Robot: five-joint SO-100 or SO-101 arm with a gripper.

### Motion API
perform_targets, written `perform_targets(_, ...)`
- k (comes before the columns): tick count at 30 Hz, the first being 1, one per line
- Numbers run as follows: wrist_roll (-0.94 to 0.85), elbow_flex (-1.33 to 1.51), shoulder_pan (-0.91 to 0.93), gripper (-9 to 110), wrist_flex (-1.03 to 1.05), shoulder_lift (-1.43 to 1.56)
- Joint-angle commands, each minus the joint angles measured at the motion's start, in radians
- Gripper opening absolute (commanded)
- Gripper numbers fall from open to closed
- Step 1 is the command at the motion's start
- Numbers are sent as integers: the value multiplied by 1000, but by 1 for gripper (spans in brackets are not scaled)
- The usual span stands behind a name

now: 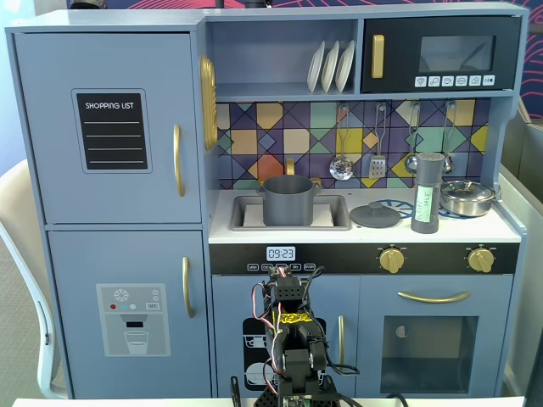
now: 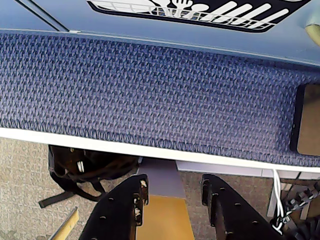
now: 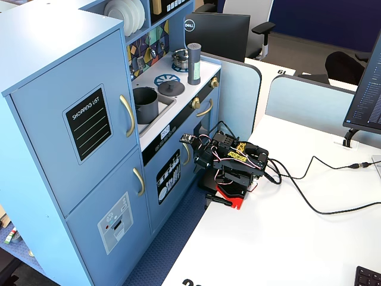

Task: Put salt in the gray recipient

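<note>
A blue toy kitchen [image 1: 119, 127] stands against the edge of a white desk [image 3: 286, 238], its fridge door carrying a black "shopping list" panel [image 1: 111, 131] and gold handles. Behind its counter runs a tiled backsplash [image 1: 280, 127] in many colours, with white plates [image 1: 331, 66] racked on the shelf above and a toy microwave [image 1: 441, 55] beside them. Below the desk lies dark blue carpet [image 2: 150, 90]. Pale blue partition screens [image 3: 315, 101] divide the desks beyond. A Dell monitor [image 3: 217, 36] faces away, black office chairs [image 3: 262, 33] sit farther back, and a dark blue wall [image 3: 333, 21] closes the room. Daylight is bright and even.
</note>
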Motion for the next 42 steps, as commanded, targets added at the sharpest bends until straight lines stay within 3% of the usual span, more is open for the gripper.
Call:
perform_targets(1, 2, 2, -21, 0, 2, 6)
perform_targets(17, 44, -9, 17, 0, -29, 5)
perform_targets(25, 48, -321, 112, 0, -146, -219)
perform_targets(29, 72, -517, 236, 0, -225, -328)
perform_targets(38, -153, -882, 653, 0, -451, -488)
perform_targets(42, -161, -937, 779, 0, -617, -517)
